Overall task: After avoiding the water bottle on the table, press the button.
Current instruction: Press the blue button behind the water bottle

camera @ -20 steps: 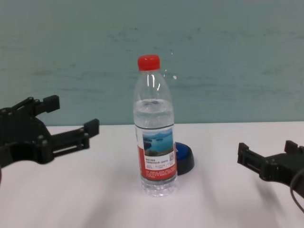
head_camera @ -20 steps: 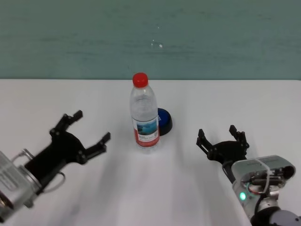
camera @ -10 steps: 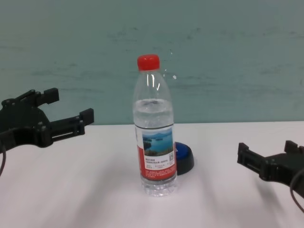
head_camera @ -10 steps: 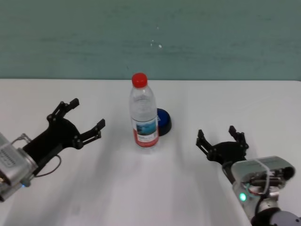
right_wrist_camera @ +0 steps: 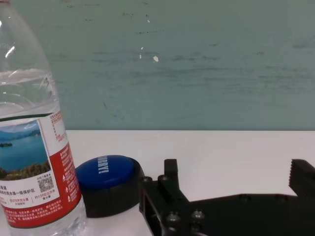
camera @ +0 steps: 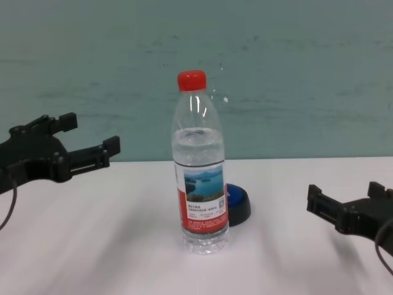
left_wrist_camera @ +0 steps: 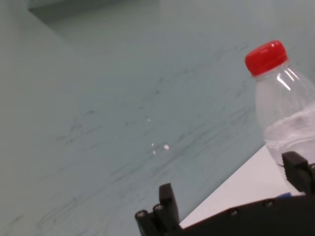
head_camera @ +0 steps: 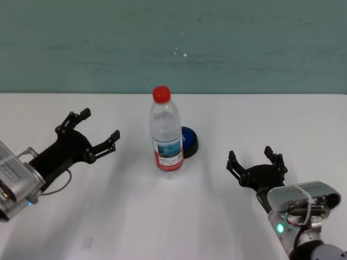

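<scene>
**End effectors open, bottle upright mid-tabletop**

Left end effector hovers with fingers spread wide and empty, left of the water bottle. Right end effector sits low at the right, likewise open and empty. The bottle stands upright on the white tabletop; the blue button lies just behind it, partly hidden.

Rear wall: teal painted surface, faintly streaked, with small white chipped marks near centre.
</scene>
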